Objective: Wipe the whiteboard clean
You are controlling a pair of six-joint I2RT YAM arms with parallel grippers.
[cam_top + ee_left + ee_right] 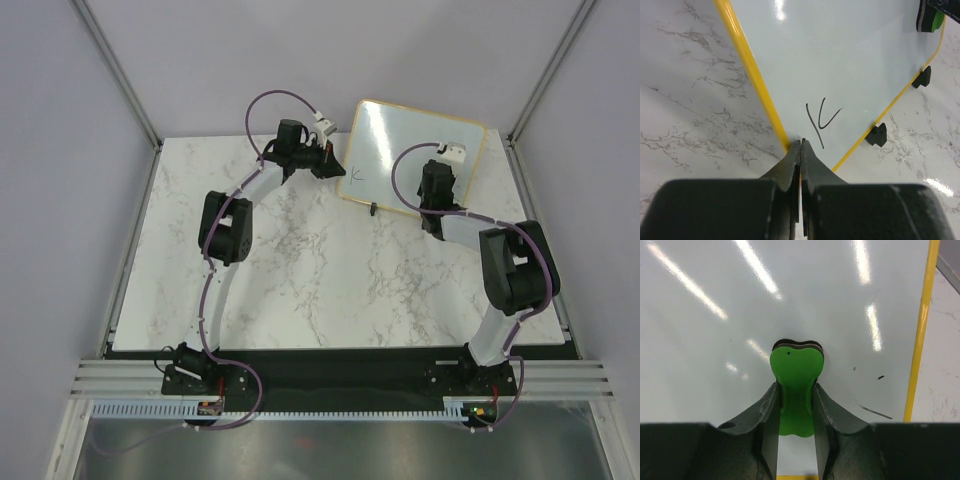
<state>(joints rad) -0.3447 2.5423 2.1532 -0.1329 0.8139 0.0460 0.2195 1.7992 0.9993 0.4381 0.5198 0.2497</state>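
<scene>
The left tool (pixel 801 146) is pinching shut on the corner of the board (pixel 850 60), gripping the thin frame between its two fingers. The right tool (pixel 795 386) is holding a green eraser (pixel 796 365) clamped between its fingers, and the eraser's dark lower layer is touching the glossy white surface. The board is sitting at the far right of the marble bench (pixel 300 270), turned at an angle, and in the top view its far edge is reaching past the bench's far edge. It is tipped up. A thin black mark (pixel 822 120), shaped like a K, is showing near the corner the left tool is gripping. A few small dark strokes (pixel 875 412) are showing beside the right tool. Two black feet (pixel 876 135) are clipping onto the board's near edge.
</scene>
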